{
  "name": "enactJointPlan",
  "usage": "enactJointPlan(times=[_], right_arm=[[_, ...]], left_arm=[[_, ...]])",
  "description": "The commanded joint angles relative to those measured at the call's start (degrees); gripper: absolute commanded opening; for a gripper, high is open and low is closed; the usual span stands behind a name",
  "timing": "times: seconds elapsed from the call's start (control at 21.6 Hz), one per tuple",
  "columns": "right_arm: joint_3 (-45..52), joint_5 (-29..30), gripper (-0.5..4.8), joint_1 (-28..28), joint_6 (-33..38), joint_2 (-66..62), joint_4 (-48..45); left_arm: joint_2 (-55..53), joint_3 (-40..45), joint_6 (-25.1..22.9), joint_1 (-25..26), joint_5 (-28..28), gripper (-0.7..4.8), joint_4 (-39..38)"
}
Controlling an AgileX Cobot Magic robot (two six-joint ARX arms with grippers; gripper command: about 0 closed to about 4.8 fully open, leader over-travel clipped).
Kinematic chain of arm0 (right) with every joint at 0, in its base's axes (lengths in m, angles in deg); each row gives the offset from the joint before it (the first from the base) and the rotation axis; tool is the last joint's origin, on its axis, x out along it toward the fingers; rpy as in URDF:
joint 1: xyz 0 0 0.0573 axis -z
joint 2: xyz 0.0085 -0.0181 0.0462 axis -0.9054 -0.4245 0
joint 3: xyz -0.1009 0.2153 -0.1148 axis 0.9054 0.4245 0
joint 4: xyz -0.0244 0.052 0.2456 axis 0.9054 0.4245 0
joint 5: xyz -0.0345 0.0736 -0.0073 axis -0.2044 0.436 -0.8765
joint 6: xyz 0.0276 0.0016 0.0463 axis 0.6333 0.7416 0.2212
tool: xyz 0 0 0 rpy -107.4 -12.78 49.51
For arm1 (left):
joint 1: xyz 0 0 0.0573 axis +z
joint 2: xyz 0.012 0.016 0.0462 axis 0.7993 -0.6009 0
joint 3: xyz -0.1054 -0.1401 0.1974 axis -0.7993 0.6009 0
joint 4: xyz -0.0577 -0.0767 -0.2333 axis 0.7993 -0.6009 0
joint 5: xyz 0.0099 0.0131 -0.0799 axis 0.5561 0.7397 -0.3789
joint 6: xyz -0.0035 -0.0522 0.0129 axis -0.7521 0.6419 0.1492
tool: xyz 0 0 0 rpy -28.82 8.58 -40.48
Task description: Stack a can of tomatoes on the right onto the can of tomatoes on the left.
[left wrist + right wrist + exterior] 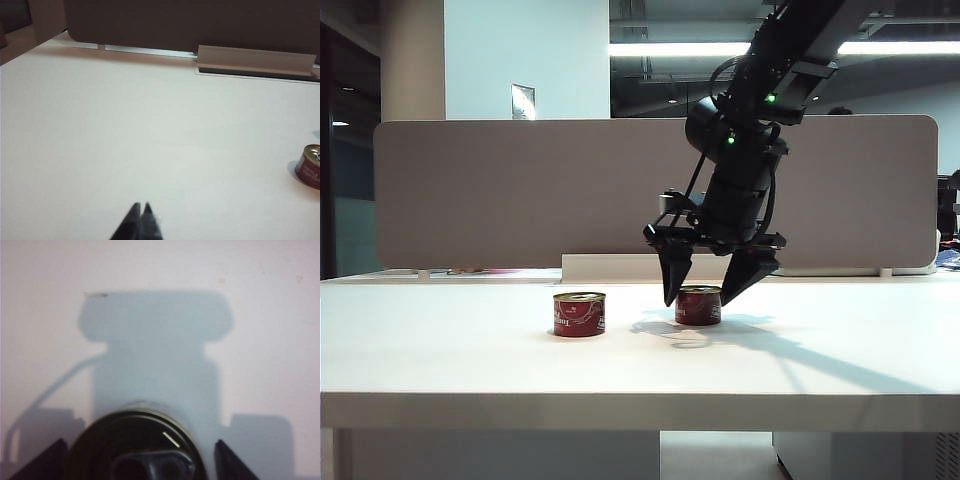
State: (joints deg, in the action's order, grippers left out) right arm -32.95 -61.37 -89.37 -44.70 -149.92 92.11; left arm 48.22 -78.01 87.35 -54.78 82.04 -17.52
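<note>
A: How should the short red metal can with the ring-pull lid [698, 305] be taken?

B: Rigid, smooth, probably weighty; its curved wall is best clamped low. It stands between the right gripper's [712, 283] spread fingers [37, 462], untouched, on the white surface [470, 350].

A: The rest?

B: The matching red can [579, 314] waits beside; the left gripper's [140, 216] fingers are pressed together, well apart.

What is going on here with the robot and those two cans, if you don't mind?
The right hand is down over the right tomato can, its open fingers on either side of it, not yet gripping. The left tomato can stands apart on the white table, nothing stacked on it. The left hand is shut and idle over bare table.
</note>
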Motion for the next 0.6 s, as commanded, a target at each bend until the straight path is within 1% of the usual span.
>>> enactJointPlan(times=[0.05, 0.09, 0.14, 0.42, 0.46, 0.55, 0.6], right_arm=[[-0.26, -0.31, 3.66, -0.09, 0.0, 0.37, -0.66], [-0.26, -0.31, 3.43, -0.09, 0.0, 0.37, -0.57], [-0.26, -0.28, 3.01, -0.09, 0.0, 0.37, -0.55], [-0.26, -0.31, 2.86, -0.09, -0.02, 0.39, -0.59], [-0.37, -0.28, 2.48, -0.09, -0.33, 0.46, -0.55], [-0.81, -0.28, 2.19, -0.13, -0.74, 0.72, 0.28], [-1.29, -0.24, 2.19, -0.2, -1.2, 0.77, 0.94]], left_arm=[[-0.07, -0.17, -0.24, 0.04, 0.17, -0.06, 0.7], [-0.07, -0.17, -0.26, 0.04, 0.17, -0.06, 0.7], [-0.07, -0.17, -0.26, 0.04, 0.17, -0.06, 0.7], [-0.07, -0.17, -0.24, 0.04, 0.17, -0.06, 0.72], [-0.07, -0.17, -0.24, 0.04, 0.17, -0.06, 0.72], [-0.07, -0.17, -0.24, 0.04, 0.17, -0.06, 0.72], [-0.07, -0.17, -0.24, 0.04, 0.17, -0.06, 0.7]])
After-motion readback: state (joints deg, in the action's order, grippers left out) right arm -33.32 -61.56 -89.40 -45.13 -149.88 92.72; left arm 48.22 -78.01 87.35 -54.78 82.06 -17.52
